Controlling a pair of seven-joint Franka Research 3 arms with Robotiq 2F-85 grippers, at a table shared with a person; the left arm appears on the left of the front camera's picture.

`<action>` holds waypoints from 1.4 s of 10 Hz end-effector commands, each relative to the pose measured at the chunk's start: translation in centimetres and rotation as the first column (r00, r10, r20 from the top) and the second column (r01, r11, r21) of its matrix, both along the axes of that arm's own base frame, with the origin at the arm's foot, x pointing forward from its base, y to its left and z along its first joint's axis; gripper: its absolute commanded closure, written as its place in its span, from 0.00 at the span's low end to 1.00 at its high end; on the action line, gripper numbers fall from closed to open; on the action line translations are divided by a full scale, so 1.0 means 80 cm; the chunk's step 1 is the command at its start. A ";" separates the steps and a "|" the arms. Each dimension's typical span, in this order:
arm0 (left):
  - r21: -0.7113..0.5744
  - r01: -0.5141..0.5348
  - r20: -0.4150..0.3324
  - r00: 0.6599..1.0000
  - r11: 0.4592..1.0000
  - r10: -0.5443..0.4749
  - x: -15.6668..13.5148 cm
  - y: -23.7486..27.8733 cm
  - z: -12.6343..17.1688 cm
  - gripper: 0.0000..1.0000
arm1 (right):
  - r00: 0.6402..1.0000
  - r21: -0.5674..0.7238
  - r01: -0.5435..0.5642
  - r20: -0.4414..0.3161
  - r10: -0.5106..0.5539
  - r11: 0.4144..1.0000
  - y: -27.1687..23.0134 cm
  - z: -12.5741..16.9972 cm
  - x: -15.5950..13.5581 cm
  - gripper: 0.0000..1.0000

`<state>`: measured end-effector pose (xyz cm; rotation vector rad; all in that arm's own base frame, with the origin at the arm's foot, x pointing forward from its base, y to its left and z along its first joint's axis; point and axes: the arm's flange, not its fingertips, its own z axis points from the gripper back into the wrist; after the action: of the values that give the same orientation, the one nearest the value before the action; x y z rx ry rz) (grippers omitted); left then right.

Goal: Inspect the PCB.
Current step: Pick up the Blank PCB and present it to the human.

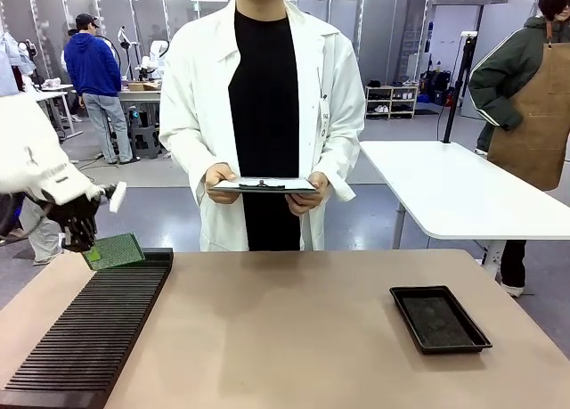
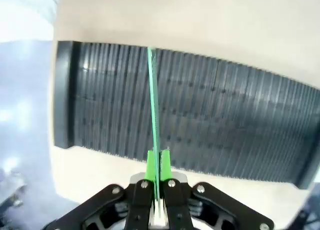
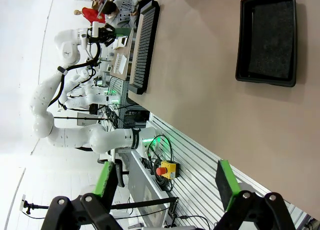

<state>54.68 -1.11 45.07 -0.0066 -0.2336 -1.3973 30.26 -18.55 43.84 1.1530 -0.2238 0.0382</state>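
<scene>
The right gripper [image 3: 165,166] is seen at 6 o'clock, jaws spread wide. On the tan table [image 3: 210,89] a shallow black tray [image 3: 267,37] is set at 1 o'clock — a slotted black rack [image 3: 144,49] at 11 o'clock, well apart.

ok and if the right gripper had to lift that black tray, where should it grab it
Probably the raised rim on one long side of the black tray, coming straight down with one finger inside the wall and one outside. It lies flat on the table, leaving no gap underneath, and the thin upright wall suits the open right gripper.
</scene>
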 end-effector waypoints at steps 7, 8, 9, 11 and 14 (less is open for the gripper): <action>-0.403 -0.654 -0.641 0.701 0.640 0.312 0.055 0.040 -0.026 1.00 | 1.000 0.010 -0.005 0.014 0.005 1.000 -0.001 0.002 0.001 0.00; -0.423 -0.690 -0.705 0.658 0.588 0.264 0.057 0.037 -0.032 1.00 | 1.000 0.010 -0.005 0.014 0.005 1.000 -0.001 0.002 0.001 0.00; -0.459 -0.701 -0.732 0.647 0.545 0.216 0.059 0.038 -0.041 1.00 | 1.000 0.010 -0.005 0.014 0.005 1.000 -0.001 0.002 0.001 0.00; -0.430 -0.754 -0.779 0.588 0.497 0.219 0.060 0.037 -0.050 1.00 | 1.000 0.010 -0.005 0.014 0.005 1.000 -0.001 0.002 0.001 0.00; -0.440 -0.729 -0.753 0.618 0.524 0.227 0.057 0.039 -0.056 1.00 | 1.000 0.010 -0.005 0.014 0.005 1.000 -0.001 0.002 0.001 0.00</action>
<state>59.30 2.05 40.48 -1.0069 -0.1833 -0.5110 30.29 -18.53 43.77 1.1534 -0.2217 0.0376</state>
